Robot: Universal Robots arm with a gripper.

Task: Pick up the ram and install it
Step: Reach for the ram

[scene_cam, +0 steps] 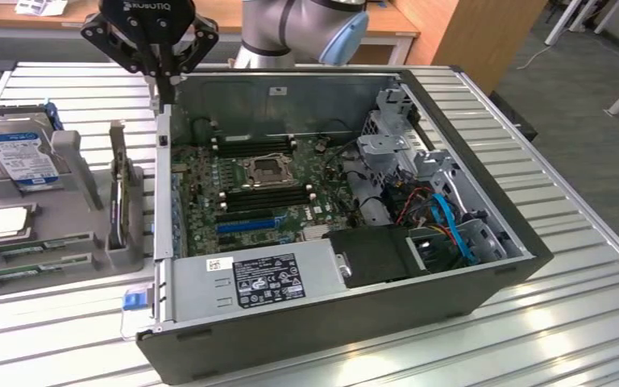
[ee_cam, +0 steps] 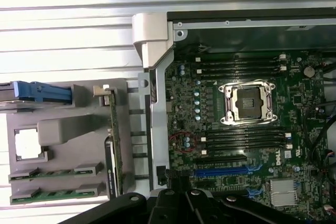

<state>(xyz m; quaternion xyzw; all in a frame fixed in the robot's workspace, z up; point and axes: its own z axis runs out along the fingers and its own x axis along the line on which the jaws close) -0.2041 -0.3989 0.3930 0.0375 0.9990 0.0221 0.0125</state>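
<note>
Two ram sticks (ee_cam: 52, 172) standing on edge in slots of the grey holder tray (ee_cam: 73, 150), hard drive (scene_cam: 17, 153) and processor chip (scene_cam: 9, 222) held alongside, opened computer case (scene_cam: 482, 282) set just beside, gripper (scene_cam: 162, 74) raised over the case's far corner nearest the tray, closed up, nothing gripped.

memory slots (ee_cam: 241, 66) open above | case wall (ee_cam: 153, 108) between ram (ee_cam: 52, 172) and slots

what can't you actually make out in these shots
ram sticks: exterior view, sunk in the slots of the tray, so labels and chips are hidden.
hard drive: wrist view, cut off by the picture's edge.
power supply label: exterior view, print too small to read.
</note>
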